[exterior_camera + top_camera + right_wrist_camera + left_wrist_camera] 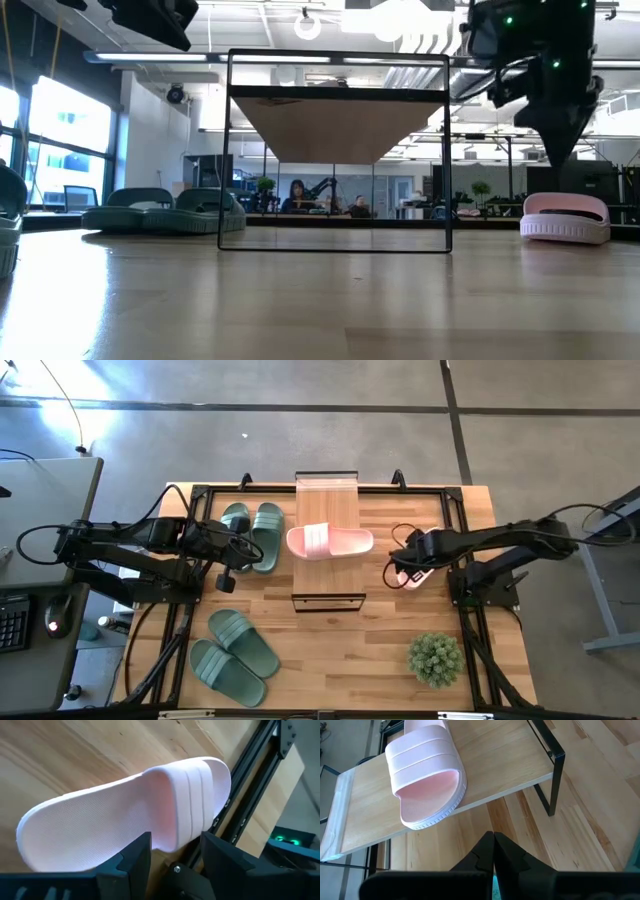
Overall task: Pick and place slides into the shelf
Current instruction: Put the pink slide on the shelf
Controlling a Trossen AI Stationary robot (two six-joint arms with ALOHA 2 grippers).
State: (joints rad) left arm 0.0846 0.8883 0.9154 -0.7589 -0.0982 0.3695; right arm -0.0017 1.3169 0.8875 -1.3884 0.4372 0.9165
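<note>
Right gripper [172, 851] open over second pink slide [125, 815] on table beside shelf [327, 490] — drop squarely, pinch the strap. First pink one [328, 541] already on shelf — left gripper [494, 851] closed, idle.

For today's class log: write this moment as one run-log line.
shelf: one pink slide on top | right pincer: open over second pink slide | left pincer: shut, empty | green slides: on table
</note>
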